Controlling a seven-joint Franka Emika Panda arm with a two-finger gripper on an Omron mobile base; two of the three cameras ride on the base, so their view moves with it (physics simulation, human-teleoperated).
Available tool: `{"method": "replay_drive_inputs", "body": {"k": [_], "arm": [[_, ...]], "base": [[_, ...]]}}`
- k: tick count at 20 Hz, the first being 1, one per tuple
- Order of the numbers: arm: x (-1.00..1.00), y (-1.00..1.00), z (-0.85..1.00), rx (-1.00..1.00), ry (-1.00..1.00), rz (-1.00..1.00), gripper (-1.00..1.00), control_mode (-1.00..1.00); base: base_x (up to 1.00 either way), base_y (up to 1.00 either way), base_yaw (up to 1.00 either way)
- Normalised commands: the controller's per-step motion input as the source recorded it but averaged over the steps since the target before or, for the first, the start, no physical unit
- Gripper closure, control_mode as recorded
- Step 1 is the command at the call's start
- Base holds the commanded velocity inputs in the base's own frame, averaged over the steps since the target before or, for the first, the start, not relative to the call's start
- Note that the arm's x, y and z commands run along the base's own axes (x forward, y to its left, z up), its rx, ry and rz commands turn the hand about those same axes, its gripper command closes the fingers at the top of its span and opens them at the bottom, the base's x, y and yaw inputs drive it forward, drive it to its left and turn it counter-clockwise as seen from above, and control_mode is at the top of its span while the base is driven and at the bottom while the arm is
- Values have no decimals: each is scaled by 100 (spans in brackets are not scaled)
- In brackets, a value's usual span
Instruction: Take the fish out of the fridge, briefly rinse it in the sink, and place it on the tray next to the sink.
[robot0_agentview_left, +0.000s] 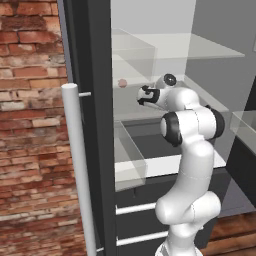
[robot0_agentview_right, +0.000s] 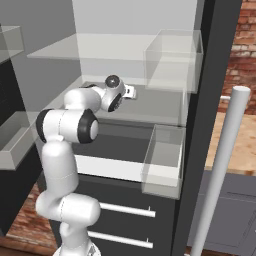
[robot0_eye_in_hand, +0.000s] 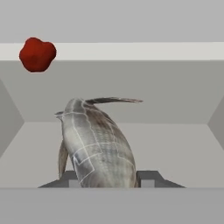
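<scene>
Inside the fridge (robot0_agentview_left: 95, 75), the gripper (robot0_eye_in_hand: 109, 180) is closed narrowly around the fish (robot0_eye_in_hand: 98, 144), whose grey scaled body is pinched between the two dark fingertips (robot0_eye_in_hand: 148, 178) and rises away from them toward the pale back wall. A small red lump (robot0_eye_in_hand: 37, 54) is seen well apart from the fish, up and to its left in the hand view

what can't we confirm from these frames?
- Hand view: the head end of the fish is cut off by the grey band; the fingers show as tips only, so pad contact isn't visible.
- Left base view: the gripper is seen from behind and is too small to show the fish.
- Right base view: the arm's wrist hides the fingers.
- Red lump: identity unclear.
</scene>
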Motion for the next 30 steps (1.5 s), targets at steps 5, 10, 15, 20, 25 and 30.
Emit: {"method": "replay_drive_inputs", "body": {"k": [5,10,15,20,25,30], "arm": [[-75,14,10,0,-1,0,100,-100],[-100,1,65,4,-9,0,100,-100],[-100,5,99,10,-3,-6,100,-100],[-100,4,100,17,6,-12,100,-100],[-100,4,65,18,32,-9,100,-100],[-100,18,11,10,39,-4,100,-100]], "base": [[0,0,0],[0,0,0],[0,0,0],[0,0,0],[0,0,0],[0,0,0]]}}
